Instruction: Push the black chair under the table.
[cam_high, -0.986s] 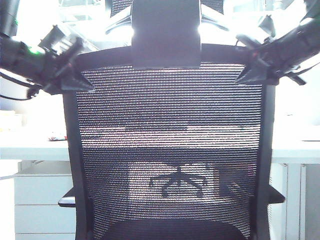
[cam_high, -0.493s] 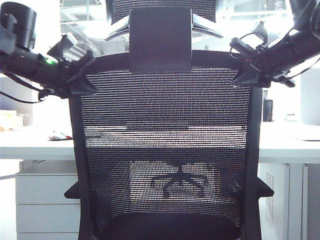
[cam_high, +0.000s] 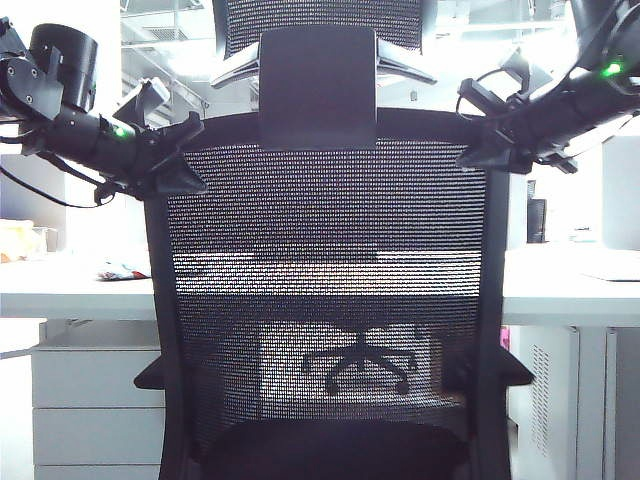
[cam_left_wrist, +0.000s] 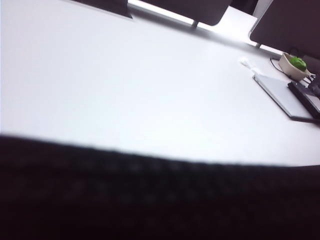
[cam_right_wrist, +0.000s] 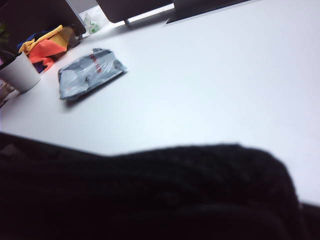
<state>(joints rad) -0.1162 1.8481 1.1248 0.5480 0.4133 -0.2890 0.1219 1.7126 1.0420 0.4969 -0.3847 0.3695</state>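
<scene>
My left gripper (cam_high: 185, 160) presses against the upper left corner of the large black office chair with the see-through mesh back (cam_high: 330, 290), and my right gripper (cam_high: 485, 150) sits at its upper right corner; I cannot tell how wide either one stands, since my wrist cameras show no fingers, only blurred dark mesh up close. The chair stands upright facing the long white flat-topped desk (cam_high: 570, 290), its back filling the middle of the exterior view, the desk edge showing on both sides. Past the mesh, my left wrist sees a grey slab-shaped device (cam_left_wrist: 280, 95) and a small bowl holding something green (cam_left_wrist: 296, 65); my right wrist sees a crumpled grey plastic packet (cam_right_wrist: 90, 72) and a white pot (cam_right_wrist: 20, 72).
</scene>
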